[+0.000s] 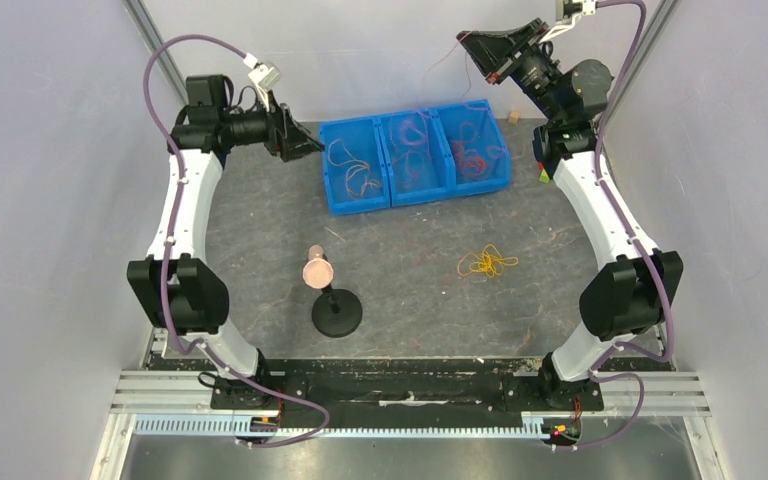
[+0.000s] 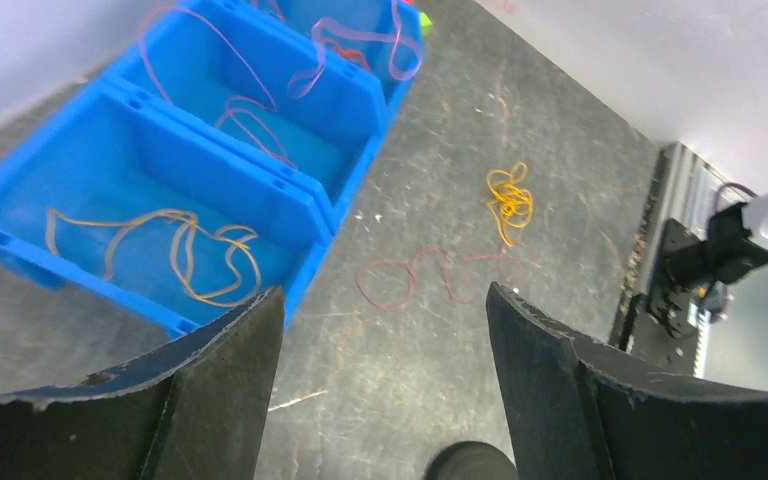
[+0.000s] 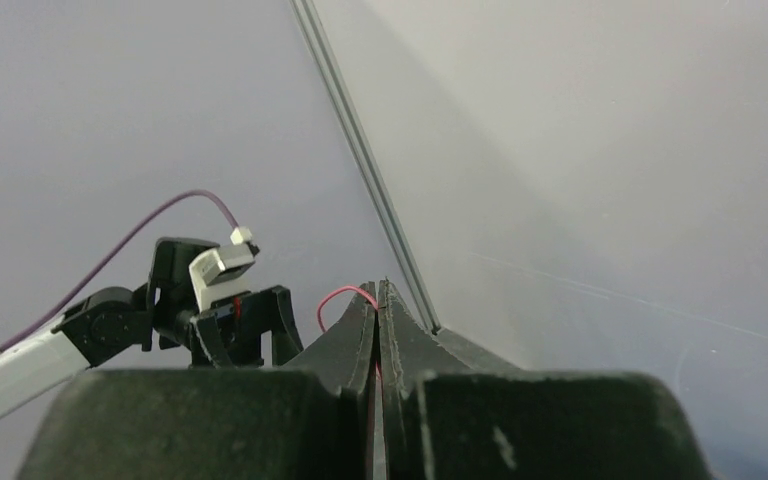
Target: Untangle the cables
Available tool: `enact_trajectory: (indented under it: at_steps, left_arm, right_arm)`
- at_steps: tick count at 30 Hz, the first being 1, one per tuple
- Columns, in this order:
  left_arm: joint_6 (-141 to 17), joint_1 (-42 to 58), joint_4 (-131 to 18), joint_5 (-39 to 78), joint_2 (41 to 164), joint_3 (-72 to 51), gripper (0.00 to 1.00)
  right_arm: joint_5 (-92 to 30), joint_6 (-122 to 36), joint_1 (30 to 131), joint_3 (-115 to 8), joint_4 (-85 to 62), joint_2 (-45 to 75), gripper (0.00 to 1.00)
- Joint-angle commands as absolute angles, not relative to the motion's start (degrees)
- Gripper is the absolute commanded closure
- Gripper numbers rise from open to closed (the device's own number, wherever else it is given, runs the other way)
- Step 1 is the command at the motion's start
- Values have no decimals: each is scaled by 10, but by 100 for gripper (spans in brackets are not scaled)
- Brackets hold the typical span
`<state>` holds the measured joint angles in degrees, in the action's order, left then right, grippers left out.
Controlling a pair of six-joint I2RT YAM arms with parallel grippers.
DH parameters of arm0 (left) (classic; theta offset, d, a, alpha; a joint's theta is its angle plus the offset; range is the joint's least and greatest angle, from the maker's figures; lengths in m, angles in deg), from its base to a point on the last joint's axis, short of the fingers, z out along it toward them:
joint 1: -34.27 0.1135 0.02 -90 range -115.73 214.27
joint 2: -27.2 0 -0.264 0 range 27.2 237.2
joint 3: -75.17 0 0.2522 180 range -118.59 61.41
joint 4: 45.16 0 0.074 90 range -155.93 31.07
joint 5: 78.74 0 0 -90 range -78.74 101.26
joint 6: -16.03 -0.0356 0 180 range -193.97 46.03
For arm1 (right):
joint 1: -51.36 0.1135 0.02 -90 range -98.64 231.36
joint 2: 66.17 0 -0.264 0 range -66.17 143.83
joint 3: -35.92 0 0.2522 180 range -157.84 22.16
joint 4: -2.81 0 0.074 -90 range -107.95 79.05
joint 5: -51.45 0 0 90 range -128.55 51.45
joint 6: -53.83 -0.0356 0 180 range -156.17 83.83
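Note:
A small yellow-orange tangle (image 1: 487, 263) lies on the table right of centre; it also shows in the left wrist view (image 2: 509, 200). A red-pink strand (image 2: 440, 275) lies in loose loops on the table beside it. My right gripper (image 1: 465, 42) is raised high at the back, above the bins, and is shut on a thin red cable (image 3: 345, 297) that curls out at its tips (image 3: 377, 290); a thin strand (image 1: 440, 62) hangs from it. My left gripper (image 1: 305, 140) is open and empty (image 2: 383, 290), left of the bins.
Three joined blue bins (image 1: 388, 198) stand at the back centre, holding an orange strand (image 2: 175, 250), pink-purple strands (image 2: 250, 115) and red strands (image 1: 475, 155). A black round-based stand (image 1: 337, 315) with a pink top is in the near middle. A small wooden block (image 1: 513, 118) lies just right of the bins.

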<state>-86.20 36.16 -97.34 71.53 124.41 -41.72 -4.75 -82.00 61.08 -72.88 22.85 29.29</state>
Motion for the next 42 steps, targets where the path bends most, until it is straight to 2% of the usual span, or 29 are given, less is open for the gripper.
enact_trajectory:
  at_steps: [1, 6, 13, 17, 21, 38, 40, 41, 42]
  left_arm:
    - [-822, 381, -877, 807, 1209, -331, 19]
    - [-668, 371, -603, 781, 1166, -269, 19]
    - [-538, 245, -453, 749, 1201, -359, 19]
    - [-560, 169, -443, 681, 1207, -361, 19]
    - [-562, 134, -428, 627, 1230, -371, 18]
    - [-565, 55, -328, 620, 1318, -347, 18]
    - [-569, 45, -325, 618, 1321, -343, 22]
    - [-574, 41, -328, 614, 1324, -342, 27]
    - [-579, 39, -332, 610, 1323, -342, 36]
  right_arm:
    - [-58, -815, 603, -758, 255, 284, 100]
    - [-31, -836, 604, -750, 269, 291, 100]
    - [-2, -863, 605, -719, 312, 283, 100]
    - [-1, -868, 612, -706, 318, 277, 100]
    - [1, -872, 627, -698, 326, 275, 100]
    - [-16, -878, 653, -717, 331, 284, 100]
    - [-20, -878, 653, -718, 333, 283, 100]
    - [-21, -879, 653, -718, 333, 283, 100]
    - [-23, -880, 653, -720, 333, 283, 100]
